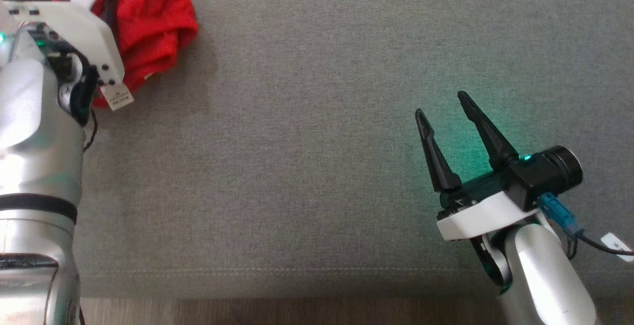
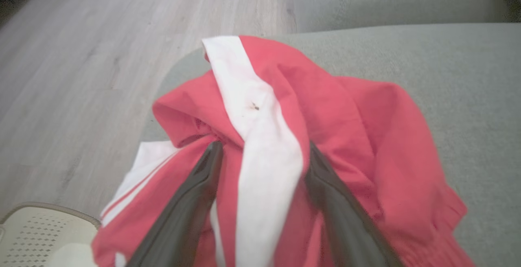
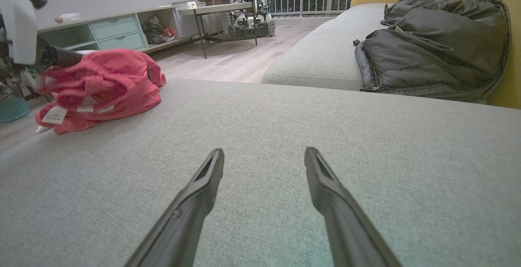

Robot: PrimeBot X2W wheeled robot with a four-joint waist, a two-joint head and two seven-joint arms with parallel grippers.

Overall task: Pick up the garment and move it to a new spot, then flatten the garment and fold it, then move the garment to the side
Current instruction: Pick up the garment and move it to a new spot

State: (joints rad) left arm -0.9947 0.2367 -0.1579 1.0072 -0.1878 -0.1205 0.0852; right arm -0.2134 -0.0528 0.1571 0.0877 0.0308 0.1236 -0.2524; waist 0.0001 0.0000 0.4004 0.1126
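The red garment (image 1: 148, 23) lies bunched at the upper left of the head view, on the grey sofa (image 1: 317, 176). My left jaws stand apart, straddling its white stripe (image 2: 264, 157) (not clamped). My right jaws, also apart, hover lower right above the sofa.

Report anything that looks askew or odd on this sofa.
The red garment lies crumpled in a heap at a corner of the cushion. Its white stripe carries a small dark speck, perhaps a stain. The left gripper straddles a fold, open. A black jacket lies bunched on the next seat.
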